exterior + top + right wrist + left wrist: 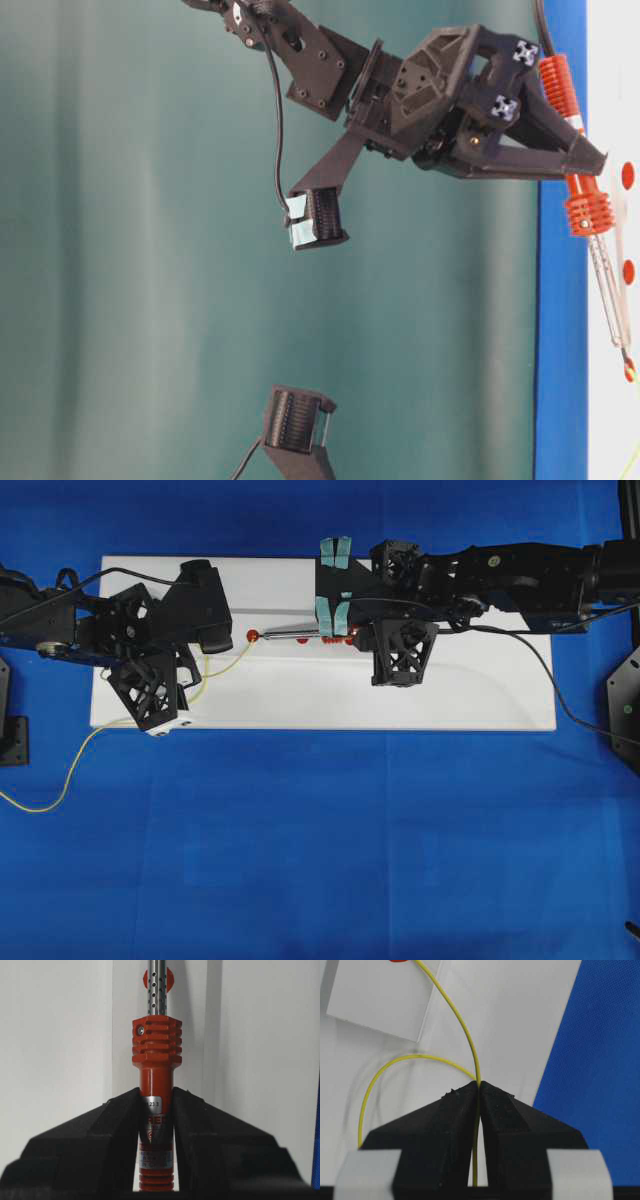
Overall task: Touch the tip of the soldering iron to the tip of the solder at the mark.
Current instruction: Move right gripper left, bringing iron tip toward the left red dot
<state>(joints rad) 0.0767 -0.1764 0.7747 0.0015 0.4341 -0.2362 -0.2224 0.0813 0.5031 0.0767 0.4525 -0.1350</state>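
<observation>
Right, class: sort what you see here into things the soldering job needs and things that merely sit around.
In the job:
soldering iron, in the right hand
solder, in the left hand
red mark

Just there:
white board
blue cloth

Blue tabletop (pixel 320 860), seemingly teal backdrop (pixel 150 250)

Overhead looks straight down; wrist cameras (close) face down at the board.
</observation>
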